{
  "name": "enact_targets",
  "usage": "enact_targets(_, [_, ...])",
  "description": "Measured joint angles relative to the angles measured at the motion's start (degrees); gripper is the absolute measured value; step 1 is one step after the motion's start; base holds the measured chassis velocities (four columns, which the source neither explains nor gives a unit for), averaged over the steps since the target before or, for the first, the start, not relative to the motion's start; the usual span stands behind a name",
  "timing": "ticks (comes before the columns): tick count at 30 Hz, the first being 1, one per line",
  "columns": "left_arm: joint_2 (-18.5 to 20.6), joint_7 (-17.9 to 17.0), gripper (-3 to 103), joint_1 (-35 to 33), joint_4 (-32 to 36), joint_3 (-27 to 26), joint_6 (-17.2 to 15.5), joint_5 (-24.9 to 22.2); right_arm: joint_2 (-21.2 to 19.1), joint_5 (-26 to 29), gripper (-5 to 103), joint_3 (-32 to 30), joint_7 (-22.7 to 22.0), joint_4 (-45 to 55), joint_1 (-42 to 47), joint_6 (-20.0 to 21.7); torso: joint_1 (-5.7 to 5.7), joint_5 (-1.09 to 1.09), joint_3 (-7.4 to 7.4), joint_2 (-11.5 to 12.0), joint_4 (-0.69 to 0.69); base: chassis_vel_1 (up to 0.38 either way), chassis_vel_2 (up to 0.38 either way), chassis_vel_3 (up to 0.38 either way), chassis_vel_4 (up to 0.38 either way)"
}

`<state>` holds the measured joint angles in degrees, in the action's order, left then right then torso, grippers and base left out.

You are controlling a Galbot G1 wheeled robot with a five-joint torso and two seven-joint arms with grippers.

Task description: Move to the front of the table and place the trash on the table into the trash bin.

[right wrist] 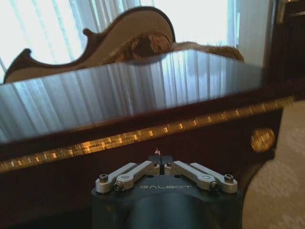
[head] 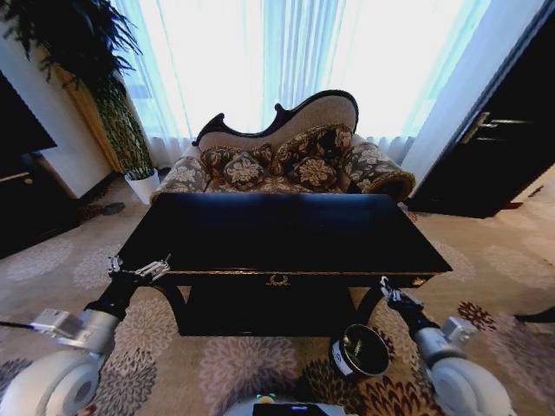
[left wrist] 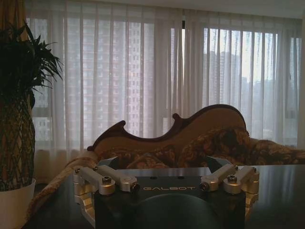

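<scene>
The glossy black table [head: 286,230] stands straight ahead, its gold emblem [head: 278,280] centred on the front edge. The trash is in my right gripper. The dark trash bin [head: 360,351] sits on the carpet below the table's front right, low and near my right arm. My left gripper [head: 143,270] hovers at the table's front left corner; the left wrist view shows it [left wrist: 166,174] open, looking across the tabletop [left wrist: 281,191]. My right gripper [head: 388,293] is just below the front right edge, above the bin; the right wrist view shows it [right wrist: 160,164] shut, with a small bit of trash seen at its fingertips, facing the table edge [right wrist: 143,138].
A patterned sofa [head: 286,160] stands right behind the table. A tall plant in a white pot [head: 143,184] is at the back left. A dark door fills the right side and a dark cabinet [head: 22,191] the left. Floral carpet [head: 251,364] lies in front.
</scene>
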<state>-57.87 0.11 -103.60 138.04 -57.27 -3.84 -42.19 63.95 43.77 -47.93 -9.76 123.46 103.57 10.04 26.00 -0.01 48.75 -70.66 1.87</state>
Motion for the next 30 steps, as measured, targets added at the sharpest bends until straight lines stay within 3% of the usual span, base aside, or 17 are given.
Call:
enact_targets(8, [0.0,0.0,100,0.0,0.0,0.0,0.0,0.0,1.0,-3.3,0,3.1,-0.2,-6.1,-1.7,-1.2,0.00,-0.01,0.00,0.0,-0.01,0.000,0.000,0.000,0.000])
enact_targets(17, [0.0,0.0,100,0.0,0.0,0.0,0.0,0.0,4.1,-10.1,0,11.5,-0.4,-16.7,-4.9,-4.3,0.00,0.00,0.00,0.0,-0.01,0.000,0.000,0.000,0.000])
enact_targets(30, [0.0,0.0,100,0.0,0.0,0.0,0.0,0.0,2.3,-15.7,0,17.4,-1.1,-29.1,-12.5,-4.8,0.00,0.00,0.00,0.0,-0.01,0.000,0.000,0.000,0.000])
